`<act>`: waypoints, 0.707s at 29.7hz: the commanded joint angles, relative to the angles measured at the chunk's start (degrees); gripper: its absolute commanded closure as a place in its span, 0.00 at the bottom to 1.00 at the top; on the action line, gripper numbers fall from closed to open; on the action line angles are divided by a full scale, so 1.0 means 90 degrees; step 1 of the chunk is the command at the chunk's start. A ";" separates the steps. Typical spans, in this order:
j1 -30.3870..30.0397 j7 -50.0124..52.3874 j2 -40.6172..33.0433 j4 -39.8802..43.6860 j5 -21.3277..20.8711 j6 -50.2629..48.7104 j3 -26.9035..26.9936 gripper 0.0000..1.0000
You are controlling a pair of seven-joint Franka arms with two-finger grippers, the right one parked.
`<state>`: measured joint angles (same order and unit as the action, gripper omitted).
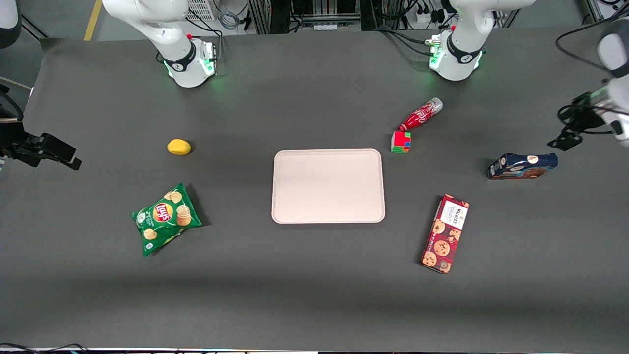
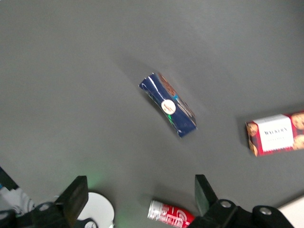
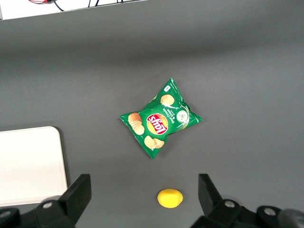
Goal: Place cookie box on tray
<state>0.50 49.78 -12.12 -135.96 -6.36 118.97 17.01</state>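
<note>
Nearest the front camera lies the long red box (image 1: 445, 233), its white label reading "Walkers" above pictures of chocolate-chip cookies; level with it toward the parked arm's end is a green Lay's chip bag (image 1: 165, 218). Between them, a little farther from the camera, the pale pinkish-beige tray (image 1: 328, 186) sits flat on the dark grey table (image 1: 314, 295) with nothing on it. Farther again, toward the working arm's end and well apart from the tray, the cookie box (image 1: 522, 165) lies on its side: a small navy carton with brown cookie pictures and a small round white logo, whose writing cannot be read. The left arm's gripper (image 2: 140, 199) hangs above the table near that box, a little farther from the camera, touching nothing; the left wrist view shows its two dark fingers (image 2: 73, 197) spread wide with the red bottle on the table between them. A small red, green and white cube (image 1: 401, 141) sits just beside the tray's corner, and a red bottle (image 1: 420, 114) with white script lies on its side next to it. A yellow lemon-like fruit (image 1: 179, 146) rests toward the parked arm's end.
</note>
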 commanded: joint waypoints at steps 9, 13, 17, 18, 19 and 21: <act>-0.0036 0.0660 0.0360 -0.1426 -0.0095 0.2669 -0.0034 0.00; -0.0046 0.0680 0.0672 -0.1436 -0.0095 0.3099 -0.0024 0.00; -0.0065 0.0748 0.0955 -0.1436 -0.0085 0.3548 -0.0024 0.00; -0.0095 0.0748 0.1023 -0.1436 -0.0075 0.3626 -0.0024 0.00; -0.0105 0.0748 0.1101 -0.1436 -0.0075 0.3704 -0.0024 0.00; -0.0114 0.0748 0.1238 -0.1426 -0.0026 0.3938 -0.0024 0.00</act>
<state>0.22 54.92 -4.27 -149.06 -6.35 149.97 17.00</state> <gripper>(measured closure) 0.000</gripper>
